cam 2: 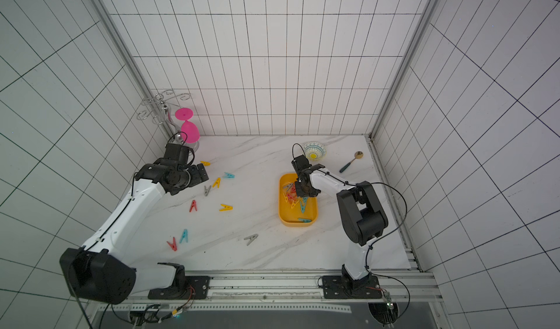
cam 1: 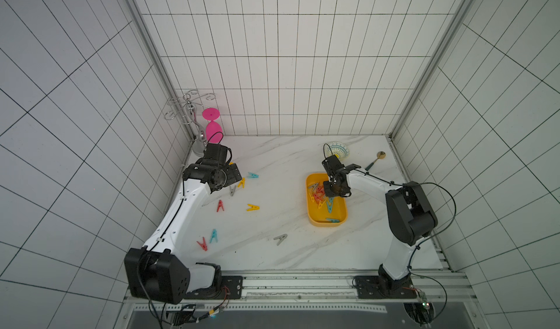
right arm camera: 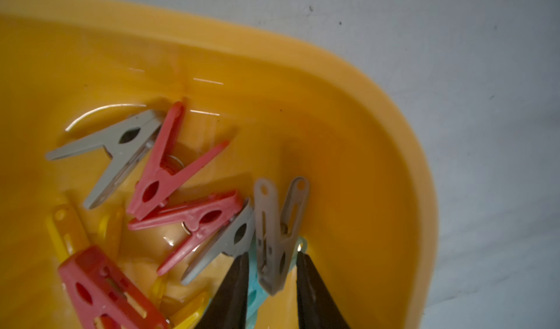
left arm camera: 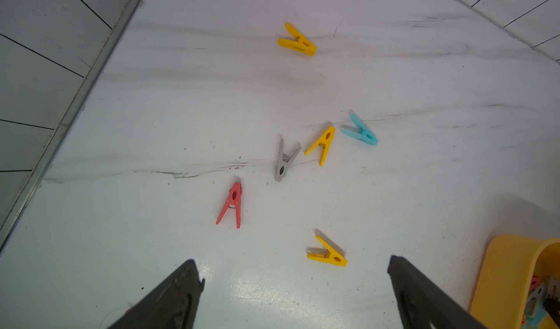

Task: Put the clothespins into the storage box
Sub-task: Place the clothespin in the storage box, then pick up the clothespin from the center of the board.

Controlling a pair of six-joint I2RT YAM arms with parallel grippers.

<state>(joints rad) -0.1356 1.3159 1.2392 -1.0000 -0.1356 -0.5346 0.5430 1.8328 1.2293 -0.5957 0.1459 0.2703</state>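
The yellow-orange storage box (cam 1: 312, 218) sits right of centre with several clothespins in it. My right gripper (cam 1: 328, 191) hangs over its far end. In the right wrist view a grey clothespin (right arm camera: 275, 230) stands between the fingers of that gripper (right arm camera: 271, 256), with a gap on each side, so the gripper is open. Several loose clothespins lie on the table at left, among them a teal one (cam 1: 253, 175), a red one (cam 1: 220, 205), a yellow one (cam 1: 252, 207) and a grey one (cam 1: 280, 238). My left gripper (left arm camera: 292, 260) is wide open and empty high above the table.
A small patterned bowl (cam 1: 337, 149) and a spoon (cam 1: 375, 159) lie behind the box. A pink goblet (cam 1: 212, 124) hangs on a metal rack (cam 1: 189, 109) in the far left corner. Tiled walls close in the table on three sides.
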